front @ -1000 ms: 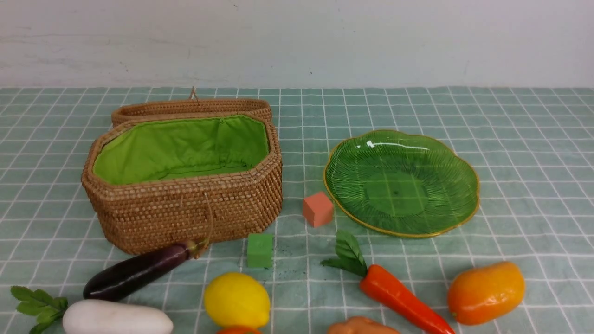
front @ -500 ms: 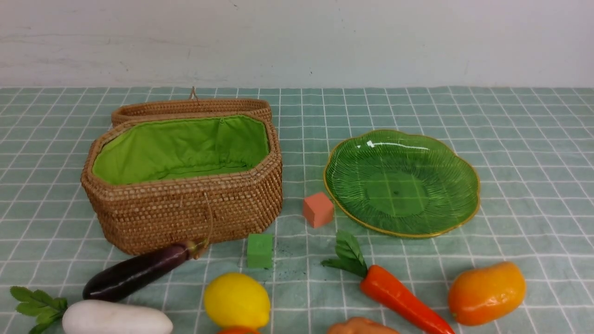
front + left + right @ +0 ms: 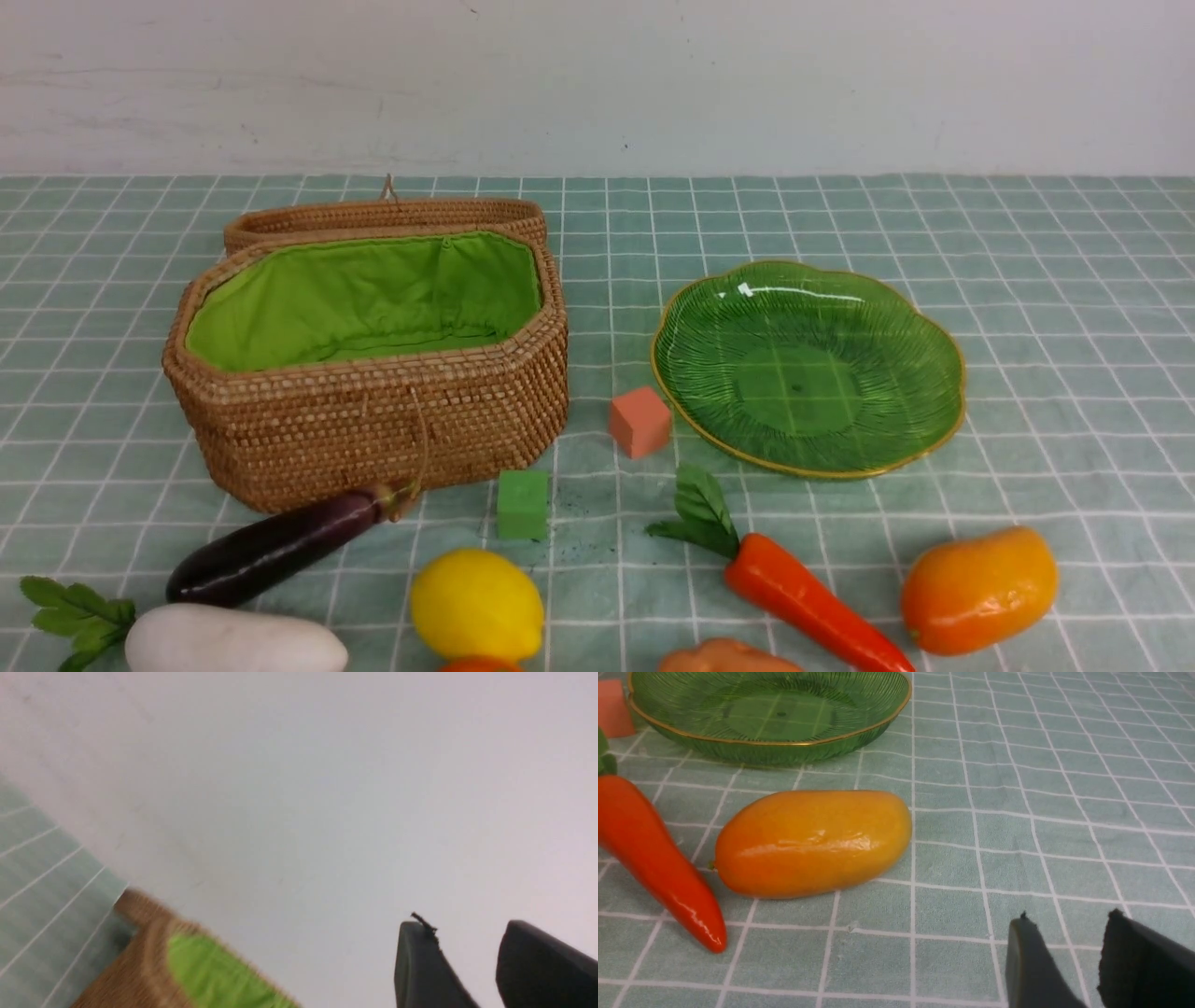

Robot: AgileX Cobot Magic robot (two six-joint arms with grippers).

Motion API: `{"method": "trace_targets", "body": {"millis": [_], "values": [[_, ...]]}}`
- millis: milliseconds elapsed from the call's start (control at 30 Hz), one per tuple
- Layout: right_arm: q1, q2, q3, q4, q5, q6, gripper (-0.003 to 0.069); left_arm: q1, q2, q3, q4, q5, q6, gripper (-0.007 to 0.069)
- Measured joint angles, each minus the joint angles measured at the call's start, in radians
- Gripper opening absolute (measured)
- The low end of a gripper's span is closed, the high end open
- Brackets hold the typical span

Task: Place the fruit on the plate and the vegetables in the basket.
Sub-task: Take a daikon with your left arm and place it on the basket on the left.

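Nothing is seen moved since earlier. The basket [image 3: 373,420] is set left, the plate [image 3: 808,373] right; eggplant [image 3: 271,551], carrot [image 3: 803,597], mango [image 3: 978,588] and lemon [image 3: 476,605] are laid before them. Both the left gripper [image 3: 467,938] and right gripper [image 3: 1064,926] are held parted, empty

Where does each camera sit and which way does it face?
Front view: between the arms, facing forward over the basket and plate; no arm shows.
Left wrist view: aimed mostly at the wall, plus a basket corner; left jaws' tips show, apart.
Right wrist view: low, facing the mango, carrot and plate; right jaws' tips show, apart.
Front and right wrist share mango, carrot, plate.
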Motion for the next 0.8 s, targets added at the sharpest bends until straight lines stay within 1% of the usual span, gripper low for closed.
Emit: {"method": "trace_targets", "body": {"millis": [67, 167, 200, 233, 267, 300, 367, 500, 533, 600, 667, 700, 800], "values": [[0.000, 0.000, 0.000, 0.000, 0.000, 0.000, 0.0240, 0.000, 0.000, -0.059, 0.020, 0.029, 0.006, 0.0239], [0.000, 0.000, 0.000, 0.000, 0.000, 0.000, 0.0240, 0.000, 0.076, -0.309, 0.086, 0.232, 0.021, 0.0239], [0.000, 0.000, 0.000, 0.000, 0.000, 0.000, 0.0240, 0.000, 0.108, -0.360, 0.102, 0.288, 0.021, 0.0239], [0.000, 0.000, 0.000, 0.000, 0.000, 0.000, 0.0240, 0.000, 0.117, -0.373, 0.106, 0.303, 0.021, 0.0239], [0.000, 0.000, 0.000, 0.000, 0.000, 0.000, 0.0240, 0.000, 0.153, -0.421, 0.121, 0.366, 0.021, 0.0239], [0.000, 0.000, 0.000, 0.000, 0.000, 0.000, 0.0240, 0.000, 0.233, -0.507, 0.147, 0.510, 0.021, 0.0239], [0.000, 0.000, 0.000, 0.000, 0.000, 0.000, 0.0240, 0.000, 0.347, -0.589, 0.176, 0.713, 0.021, 0.0239], [0.000, 0.000, 0.000, 0.000, 0.000, 0.000, 0.0240, 0.000, 0.531, -0.640, 0.247, 0.983, 0.021, 0.0239], [0.000, 0.000, 0.000, 0.000, 0.000, 0.000, 0.0240, 0.000, 0.538, -0.640, 0.255, 0.990, 0.021, 0.0239], [0.000, 0.000, 0.000, 0.000, 0.000, 0.000, 0.0240, 0.000, 0.626, -0.640, 0.275, 1.060, 0.016, 0.0239], [0.000, 0.000, 0.000, 0.000, 0.000, 0.000, 0.0240, 0.000, 0.669, -0.640, 0.272, 1.086, 0.003, 0.0239], [0.000, 0.000, 0.000, 0.000, 0.000, 0.000, 0.0240, 0.000, 0.693, -0.640, 0.270, 1.099, -0.012, 0.0239], [0.000, 0.000, 0.000, 0.000, 0.000, 0.000, 0.0240, 0.000, 0.779, -0.640, 0.266, 1.138, -0.108, 0.0239]]}}
